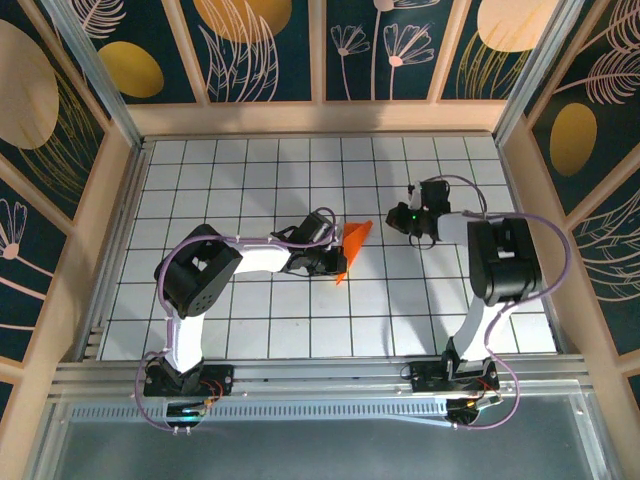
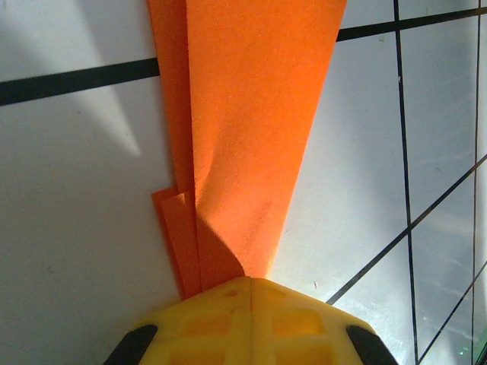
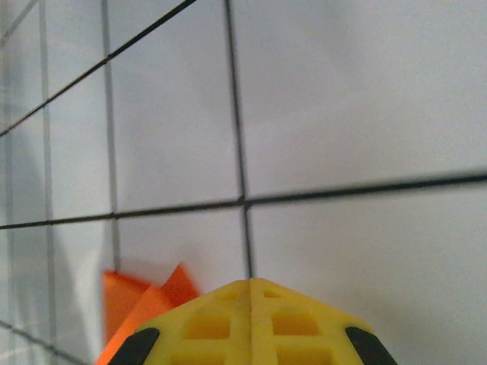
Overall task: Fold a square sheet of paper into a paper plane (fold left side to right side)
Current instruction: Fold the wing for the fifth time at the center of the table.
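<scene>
Stretching toward 12 o'clock from your closed left fingers (image 2: 205, 323), which touched its narrow end, the paper plane (image 2: 251, 137) lay on the desk (image 1: 250, 170); your closed, empty right fingers (image 3: 297, 323) stood at its 3 o'clock.

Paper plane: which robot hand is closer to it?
Left. The left gripper sits at the narrow end of the paper plane, touching it. The right gripper is off to the plane's right, apart from it.
</scene>
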